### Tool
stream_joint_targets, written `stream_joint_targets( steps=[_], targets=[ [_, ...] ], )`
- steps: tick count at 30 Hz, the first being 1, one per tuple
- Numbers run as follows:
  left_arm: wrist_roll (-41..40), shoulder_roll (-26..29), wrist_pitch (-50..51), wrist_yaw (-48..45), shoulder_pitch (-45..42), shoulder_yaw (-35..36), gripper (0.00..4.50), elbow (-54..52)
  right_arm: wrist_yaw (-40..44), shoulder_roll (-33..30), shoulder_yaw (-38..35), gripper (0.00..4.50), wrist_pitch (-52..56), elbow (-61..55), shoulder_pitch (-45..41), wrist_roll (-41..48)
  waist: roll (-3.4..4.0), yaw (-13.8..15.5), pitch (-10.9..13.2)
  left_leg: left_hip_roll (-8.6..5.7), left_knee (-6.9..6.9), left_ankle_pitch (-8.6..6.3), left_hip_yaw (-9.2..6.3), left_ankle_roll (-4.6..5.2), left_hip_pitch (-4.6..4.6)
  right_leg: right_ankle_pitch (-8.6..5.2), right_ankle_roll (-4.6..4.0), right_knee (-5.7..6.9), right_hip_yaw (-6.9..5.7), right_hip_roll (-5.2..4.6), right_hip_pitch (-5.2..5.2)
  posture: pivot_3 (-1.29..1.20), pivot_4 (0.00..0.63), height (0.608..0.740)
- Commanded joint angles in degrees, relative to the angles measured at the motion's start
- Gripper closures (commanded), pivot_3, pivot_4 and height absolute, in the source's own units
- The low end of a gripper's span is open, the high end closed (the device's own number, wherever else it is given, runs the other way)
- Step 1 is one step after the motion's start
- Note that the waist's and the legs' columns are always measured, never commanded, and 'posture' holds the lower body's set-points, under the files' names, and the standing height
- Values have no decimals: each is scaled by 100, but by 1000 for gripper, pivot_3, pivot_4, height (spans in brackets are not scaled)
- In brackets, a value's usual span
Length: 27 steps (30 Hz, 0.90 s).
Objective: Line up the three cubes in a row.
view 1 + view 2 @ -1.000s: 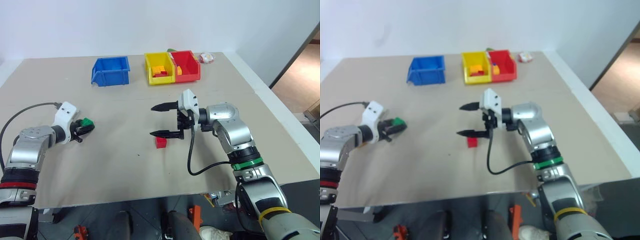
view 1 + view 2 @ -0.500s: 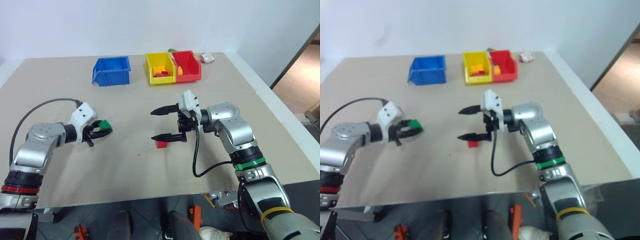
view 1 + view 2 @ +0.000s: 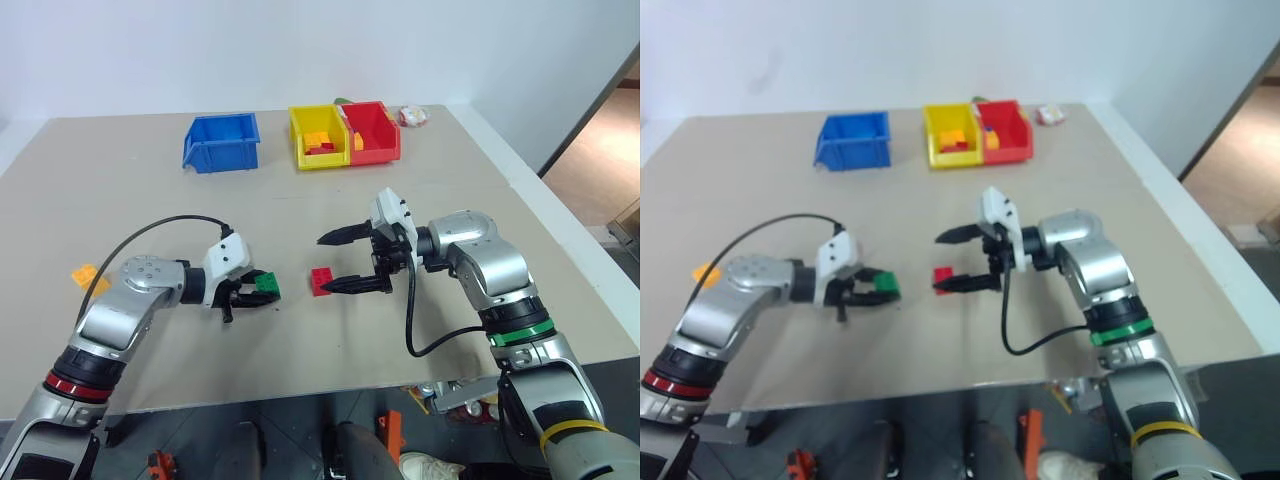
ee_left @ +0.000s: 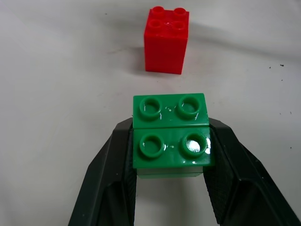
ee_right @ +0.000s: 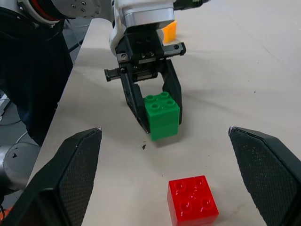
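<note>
My left gripper [image 3: 262, 291] is shut on the green cube [image 3: 266, 284], which is at or just above the table a short way left of the red cube [image 3: 321, 281]. In the left wrist view the black fingers [image 4: 112, 174] clamp the green cube [image 4: 170, 136] by its sides, with the red cube [image 4: 166, 40] straight beyond it. My right gripper [image 3: 327, 263] stands open just right of the red cube, its fingers spread with nothing between them. The orange-yellow cube [image 3: 84, 273] lies at the table's far left.
At the back of the table stand a blue bin [image 3: 221, 141], a yellow bin [image 3: 300, 135] and a red bin [image 3: 385, 128], the last two holding heaped bricks. A small white and pink object [image 3: 412, 116] lies beside them. The table's edge runs close in front of me.
My left gripper has carried the green cube to the right, close to the red cube. The right gripper has drawn a little to the right, still open, leaving the red cube uncovered.
</note>
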Motion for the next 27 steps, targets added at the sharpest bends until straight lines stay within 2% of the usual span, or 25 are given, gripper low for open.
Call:
stream_joint_targets(
  steps=[1, 10, 25, 26, 27],
  targets=[
    [75, -126, -169, 33, -189, -66, 3154, 15, -53, -58, -85, 0, -155, -196, 32, 27, 0, 1, 0, 0, 2, 0, 0, 0, -1, 0, 0, 0, 0, 0, 0, 0, 150, 740],
    [350, -383, -330, 58, -377, -292, 3154, 337, -134, -86, -87, 0, -254, -230, 104, 1, 0, -2, 0, -1, 9, 0, 1, 0, -1, 4, 6, 0, 5, 2, 1, 0, 150, 740],
    [599, -302, -624, -93, -391, -316, 3154, 767, -156, -127, -60, 0, -254, -237, 124, 17, 0, -2, 0, -1, 9, 0, 1, 0, 0, 3, 5, 2, 6, 2, 2, 0, 150, 740],
    [566, -300, -570, -134, -401, -311, 2153, 788, -151, -127, -57, 0, -255, -232, 121, 15, 0, -2, 0, -1, 9, 0, 1, 0, 0, 3, 4, 2, 6, 2, 2, 0, 150, 740],
    [534, -293, -531, -162, -406, -294, 1863, 774, -146, -127, -51, 0, -263, -227, 118, 10, 0, -3, 0, -1, 10, 0, 1, 0, 0, 3, 4, 2, 5, 2, 2, 0, 150, 740]
  ],
)
